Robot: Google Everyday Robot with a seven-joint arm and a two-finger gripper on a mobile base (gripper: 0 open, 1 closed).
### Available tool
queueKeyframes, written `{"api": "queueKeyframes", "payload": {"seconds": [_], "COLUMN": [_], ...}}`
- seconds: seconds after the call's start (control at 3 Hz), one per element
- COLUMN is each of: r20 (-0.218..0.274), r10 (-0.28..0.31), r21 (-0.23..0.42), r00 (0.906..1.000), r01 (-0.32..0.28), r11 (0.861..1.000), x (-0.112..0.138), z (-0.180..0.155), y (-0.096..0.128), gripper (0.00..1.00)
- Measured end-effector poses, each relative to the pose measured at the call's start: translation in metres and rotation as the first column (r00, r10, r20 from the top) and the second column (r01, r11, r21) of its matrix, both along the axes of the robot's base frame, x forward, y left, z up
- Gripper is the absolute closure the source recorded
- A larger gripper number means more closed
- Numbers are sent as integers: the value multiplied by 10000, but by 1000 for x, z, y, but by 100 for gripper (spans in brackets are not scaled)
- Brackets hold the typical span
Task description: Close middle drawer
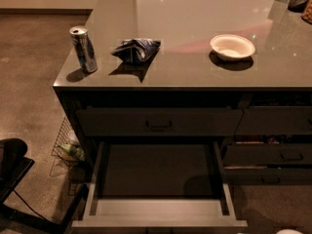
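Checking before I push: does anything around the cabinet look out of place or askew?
Only the middle drawer stands pulled far out, empty, sitting square. A crumpled bag lies on the counter beside an upright can. The gripper is out of view.
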State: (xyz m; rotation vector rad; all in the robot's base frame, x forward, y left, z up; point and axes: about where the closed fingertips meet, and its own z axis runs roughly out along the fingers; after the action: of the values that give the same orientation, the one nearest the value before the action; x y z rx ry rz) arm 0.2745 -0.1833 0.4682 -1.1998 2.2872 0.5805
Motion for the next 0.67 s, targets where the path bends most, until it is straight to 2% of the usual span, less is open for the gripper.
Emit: {"api": "queueKeyframes", "payload": {"seconds": [0.33,0.67], "r20": [671,761], "r10": [177,353], "r21": [1025,1833], "r00": [9976,9965], "r01": [-246,-488], "r11": [9944,9818], "x": [24,44], "z": [-57,-99], "y": [16,36], "gripper": [100,100]}}
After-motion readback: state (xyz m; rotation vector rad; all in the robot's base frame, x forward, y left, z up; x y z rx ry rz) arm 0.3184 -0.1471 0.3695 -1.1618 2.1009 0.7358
